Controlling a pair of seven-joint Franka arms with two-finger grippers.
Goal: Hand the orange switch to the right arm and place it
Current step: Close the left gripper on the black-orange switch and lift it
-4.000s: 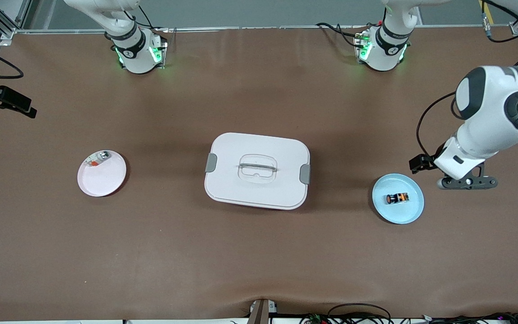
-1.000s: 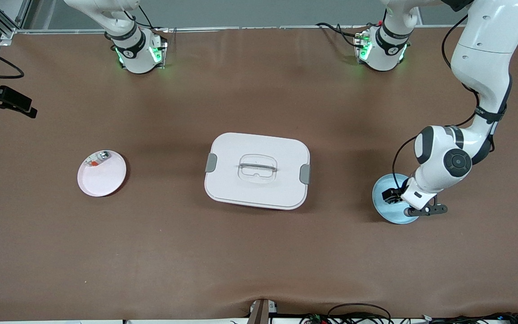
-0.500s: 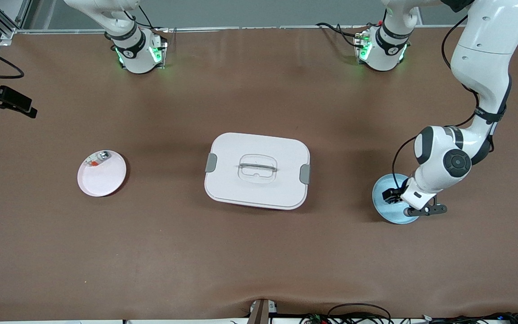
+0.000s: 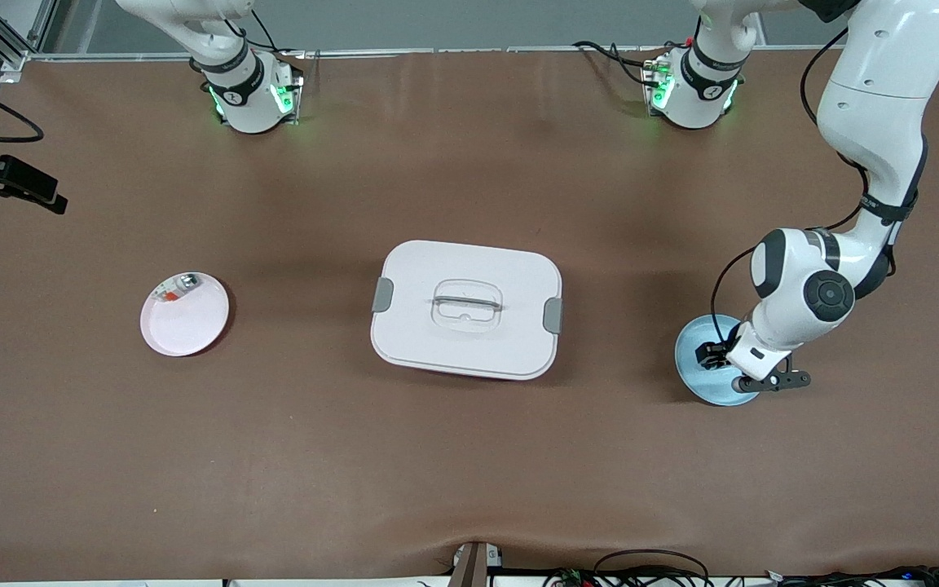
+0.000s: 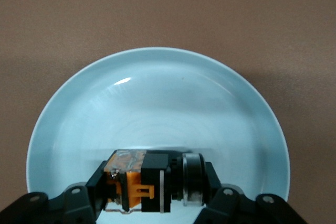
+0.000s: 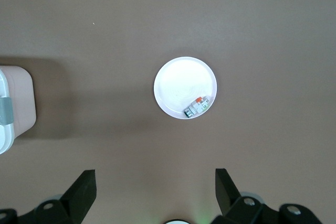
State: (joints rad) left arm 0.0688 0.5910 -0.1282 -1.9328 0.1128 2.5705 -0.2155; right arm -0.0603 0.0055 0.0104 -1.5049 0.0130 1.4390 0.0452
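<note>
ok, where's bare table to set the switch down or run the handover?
Bare brown table between the white lidded box and the front camera, and between box and pink plate. It is crowded at the blue plate: left pincer shut on the orange switch.

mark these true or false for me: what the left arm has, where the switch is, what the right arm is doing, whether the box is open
1. The left gripper is shut on the orange switch. True.
2. The switch is over the pink plate. False: it is at the blue plate.
3. The right gripper holds the silver-and-red part. False: its jaws are open, high above the pink plate, where that part lies.
4. The white box has its lid on. True.
</note>
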